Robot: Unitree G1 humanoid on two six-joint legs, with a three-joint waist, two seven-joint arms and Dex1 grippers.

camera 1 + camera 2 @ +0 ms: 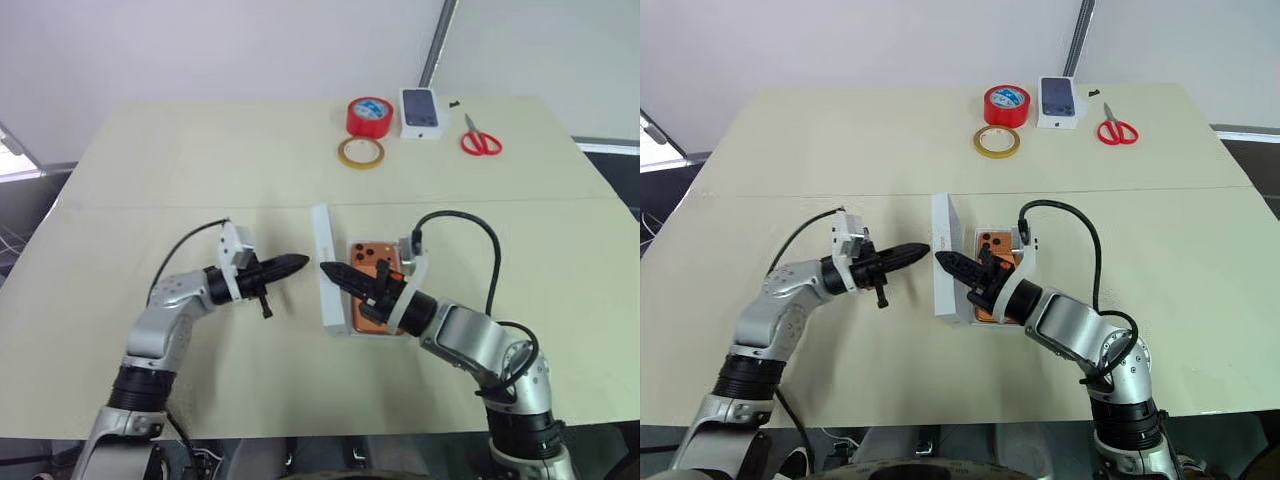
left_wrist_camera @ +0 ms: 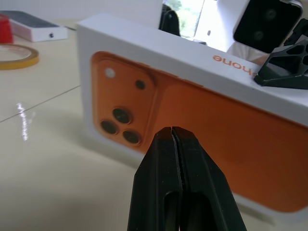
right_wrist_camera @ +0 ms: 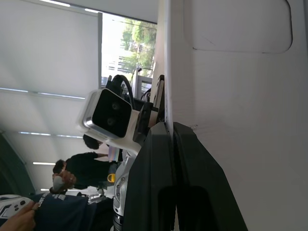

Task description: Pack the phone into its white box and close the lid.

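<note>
- Our left gripper (image 1: 303,262), fingers pressed together, points at the printed face of the upright lid (image 1: 323,281), seemingly to tip it.
- Our right gripper (image 1: 330,270), fingers together, pinches its upper side wall.
- Phone (image 1: 372,275) lies in the white box (image 1: 352,333).

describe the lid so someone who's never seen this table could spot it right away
On the beige table, look at the near middle, between the two grippers. The lid is the white rectangular tray standing on its long edge, right beside the white box where the orange phone lies. Unlike the flat carton at the far edge, it stands upright, with an orange phone printed on its outer face.
</note>
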